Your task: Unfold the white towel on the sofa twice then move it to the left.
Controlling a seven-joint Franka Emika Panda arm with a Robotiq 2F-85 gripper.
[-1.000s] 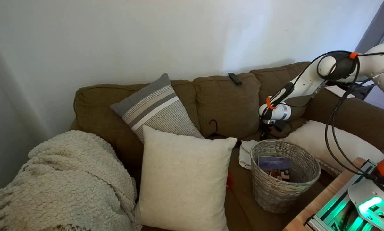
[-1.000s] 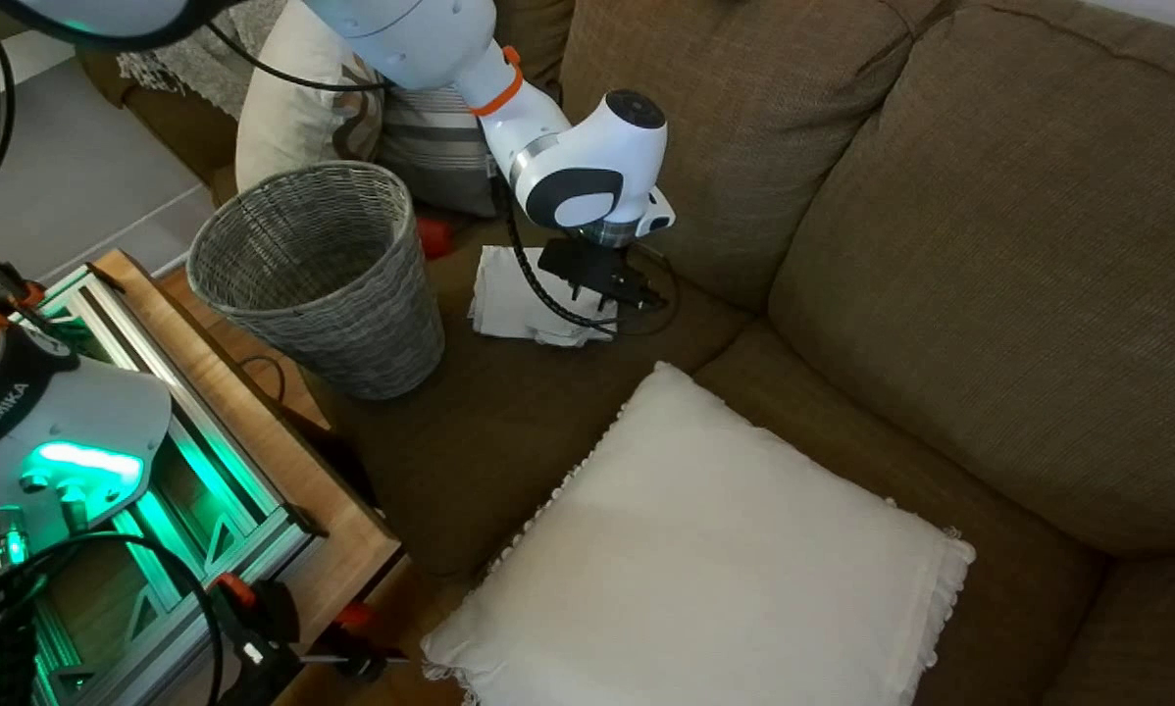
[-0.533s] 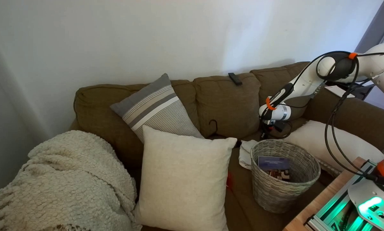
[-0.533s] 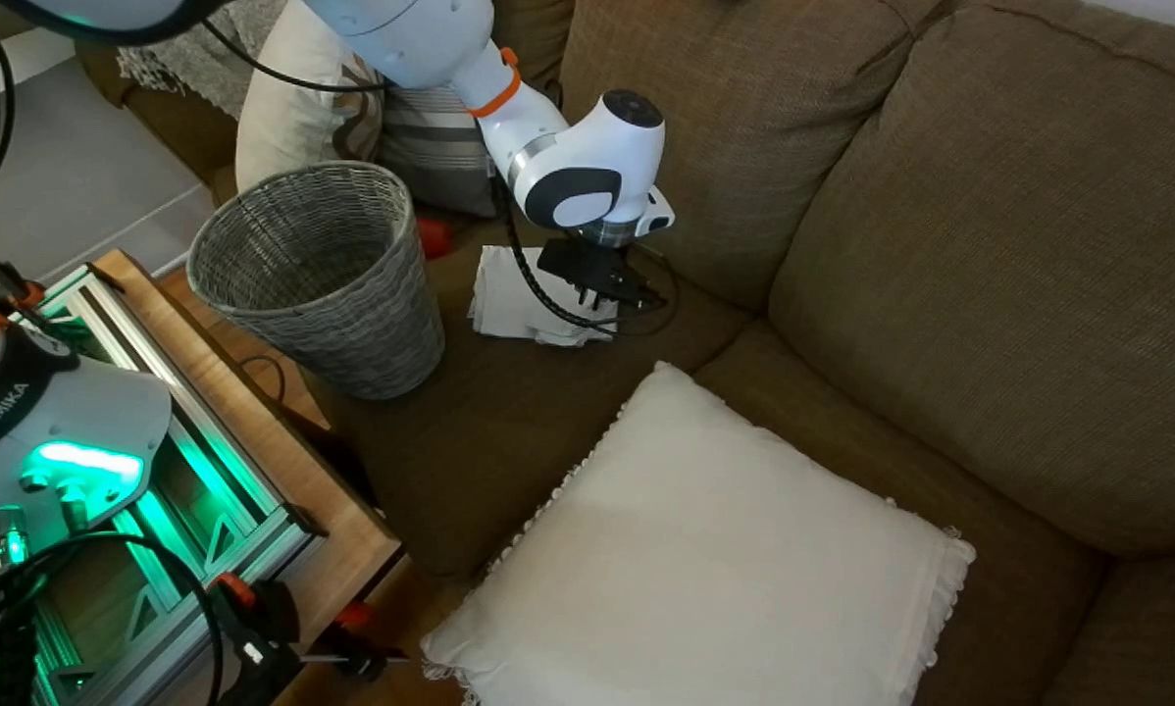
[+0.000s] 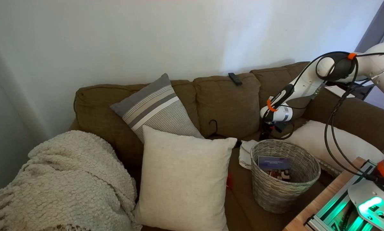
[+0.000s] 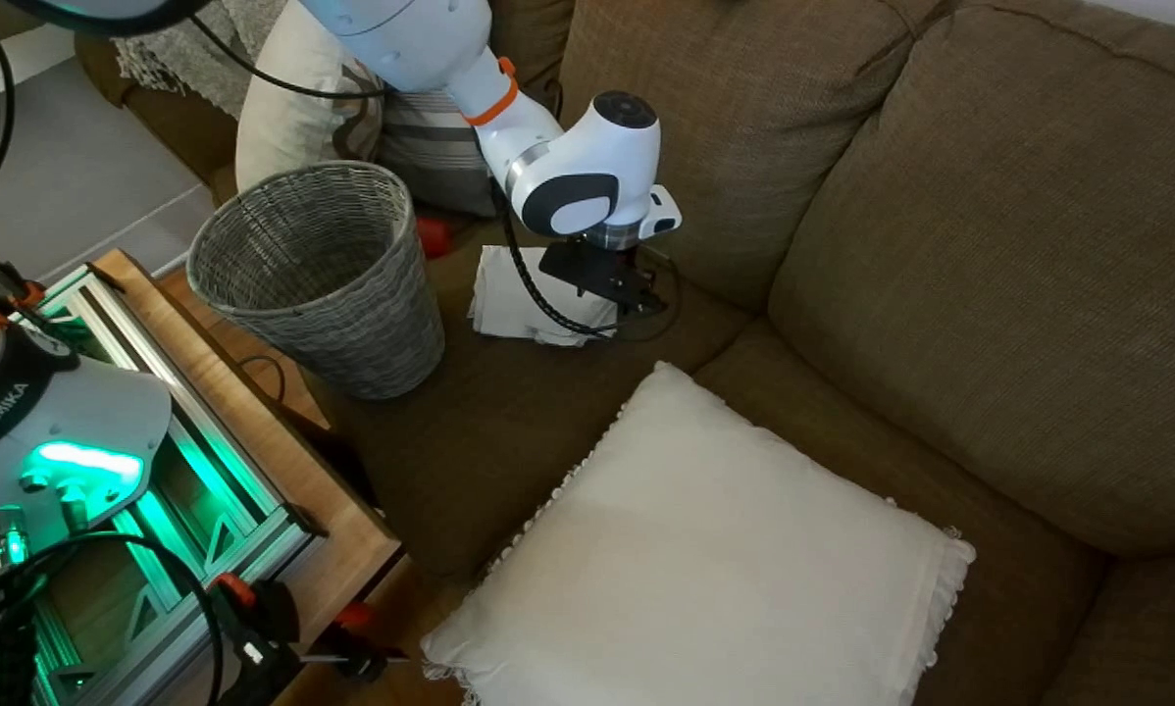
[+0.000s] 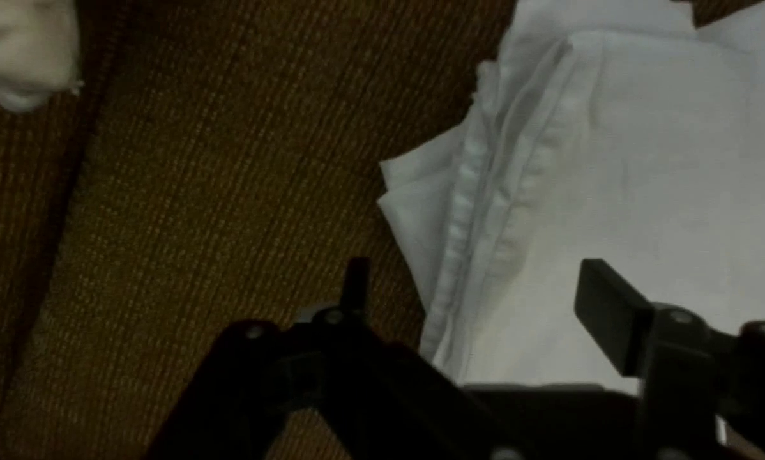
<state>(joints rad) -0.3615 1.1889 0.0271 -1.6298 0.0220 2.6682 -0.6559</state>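
Note:
The white towel (image 7: 651, 191) lies folded in a flat stack on the seat of the brown sofa (image 6: 960, 245). Its layered folded edge faces left in the wrist view. The towel also shows in both exterior views (image 6: 514, 294) (image 5: 245, 153), partly hidden by the arm or the basket. My gripper (image 7: 479, 297) is open and empty in the wrist view. One finger is over the bare sofa beside the folded edge, the other over the towel. In an exterior view the gripper (image 6: 637, 294) is low at the towel's backrest end. I cannot tell whether the fingertips touch the cloth.
A wicker basket (image 6: 382, 338) stands beside the towel. A white fringed pillow (image 6: 705, 549) lies on the towel's other side. A cream pillow (image 5: 185, 179) and a striped pillow (image 5: 161, 110) lean further along. A remote (image 5: 235, 78) rests on the backrest. A cable hangs from the wrist.
My arm has shifted slightly and the wrist has turned a little. The gripper remains by the backrest end of the towel. The towel has not visibly moved.

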